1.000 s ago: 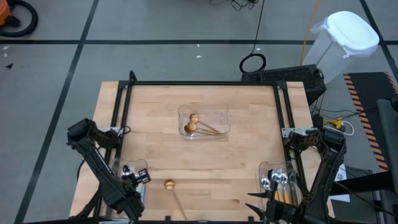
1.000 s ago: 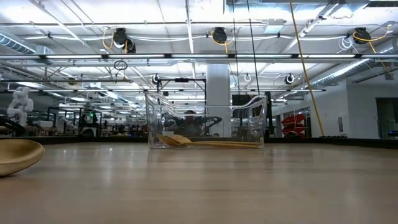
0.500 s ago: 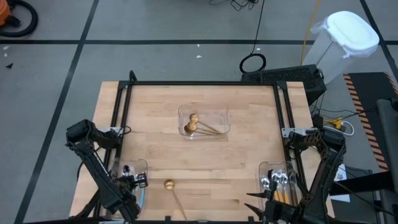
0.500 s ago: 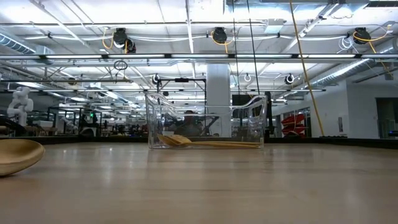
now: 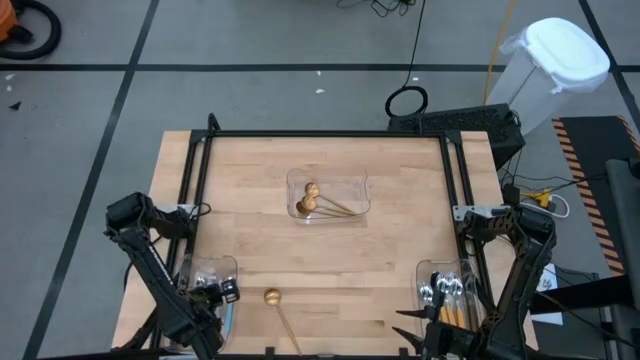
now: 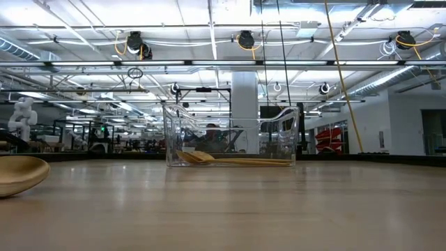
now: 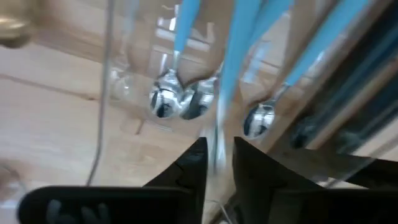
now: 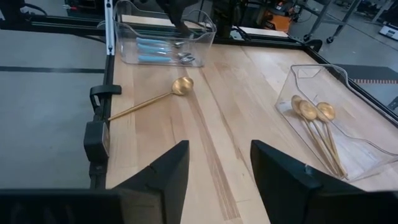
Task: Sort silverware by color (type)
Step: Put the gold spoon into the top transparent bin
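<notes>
Sorting by handle colour, near completion. The left pincer hangs over the clear tray at the counter's near-left corner, its fingers only a narrow gap apart with a light-blue-handled spoon running between them; whether they grip it or have just let go cannot be told. Three more blue-handled spoons lie in that tray, bowls together, because this tray collects the blue type. The gold spoons lie in the middle tray, and the orange-handled spoons in the tray at the near-right corner. One loose gold spoon rests on the bare counter by the near edge, apparently the last item unsorted. The right pincer waits partly open and empty at the near-right corner.
</notes>
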`<move>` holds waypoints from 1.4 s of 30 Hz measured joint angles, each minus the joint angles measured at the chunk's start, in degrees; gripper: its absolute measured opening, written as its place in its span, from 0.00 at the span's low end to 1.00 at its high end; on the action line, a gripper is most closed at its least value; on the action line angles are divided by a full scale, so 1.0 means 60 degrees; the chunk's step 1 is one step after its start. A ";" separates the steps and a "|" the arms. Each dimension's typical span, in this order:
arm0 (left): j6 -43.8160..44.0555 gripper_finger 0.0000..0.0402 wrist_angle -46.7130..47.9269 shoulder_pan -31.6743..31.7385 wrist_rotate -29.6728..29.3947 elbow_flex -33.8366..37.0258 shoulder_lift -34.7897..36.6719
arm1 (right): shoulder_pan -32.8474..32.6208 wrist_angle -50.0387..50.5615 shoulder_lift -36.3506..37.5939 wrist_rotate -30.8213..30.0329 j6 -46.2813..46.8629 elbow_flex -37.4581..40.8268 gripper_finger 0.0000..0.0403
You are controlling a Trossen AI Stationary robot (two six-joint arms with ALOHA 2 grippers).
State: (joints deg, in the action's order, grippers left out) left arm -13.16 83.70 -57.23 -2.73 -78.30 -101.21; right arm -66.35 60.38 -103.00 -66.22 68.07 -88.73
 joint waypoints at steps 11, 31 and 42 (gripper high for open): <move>0.2200 0.40 0.0034 -0.0090 -0.1977 -0.0369 -0.0015 | 0.0000 -0.0163 0.0000 0.0003 0.0000 0.0000 0.41; 0.9889 0.41 -0.2132 -0.0182 -0.7545 -0.2183 -0.0007 | 0.2040 -0.3485 -0.0786 0.0508 -0.1153 0.0000 0.41; 1.3670 0.41 -0.2477 -0.0422 -1.0801 -0.1535 -0.0007 | 0.3841 -0.9749 -0.2335 0.2251 -0.5062 -0.0004 0.41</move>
State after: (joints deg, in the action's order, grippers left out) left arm 68.87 68.84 -59.77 -67.54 -87.51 -101.25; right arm -43.30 1.89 -117.01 -52.71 37.70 -88.75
